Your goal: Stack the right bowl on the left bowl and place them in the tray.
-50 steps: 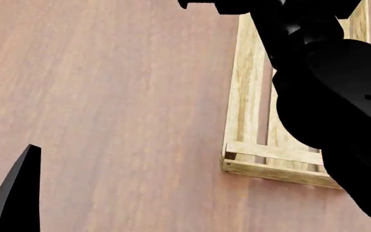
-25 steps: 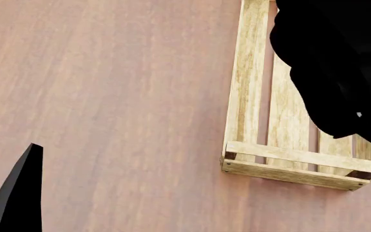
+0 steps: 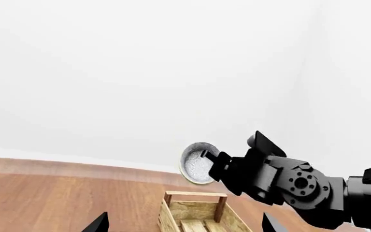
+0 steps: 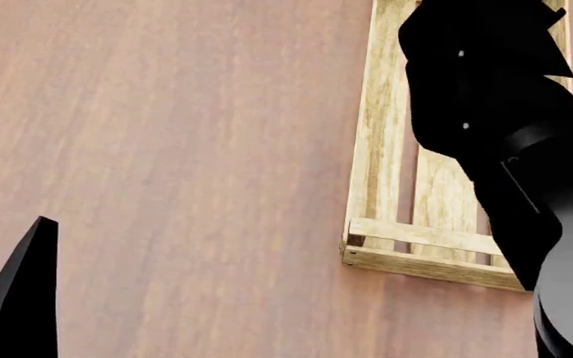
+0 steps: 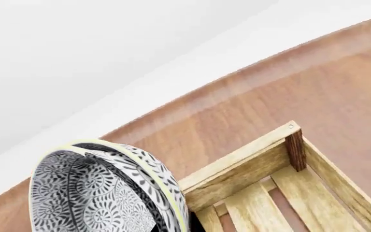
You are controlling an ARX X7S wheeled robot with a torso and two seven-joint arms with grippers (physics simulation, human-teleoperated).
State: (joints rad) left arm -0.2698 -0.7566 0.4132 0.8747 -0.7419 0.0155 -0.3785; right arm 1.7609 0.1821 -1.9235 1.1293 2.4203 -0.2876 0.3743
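Right tool (image 3: pixel 219 166) clamped on the stacked bowls (image 5: pixel 102 193), rim tilted, hanging above the tray's (image 4: pixel 381 149) far end. Tray's long axis runs away from me; drop is straight down. Left tool (image 4: pixel 18 298): open, empty.

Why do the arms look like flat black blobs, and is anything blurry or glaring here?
Head view: the right arm renders near-solid black, hiding much of the tray; no glare. Left wrist view: flat white backdrop, the bowl small but sharp. Right wrist view: the bowl's pattern is crisp; lighting is soft, with little shadow.
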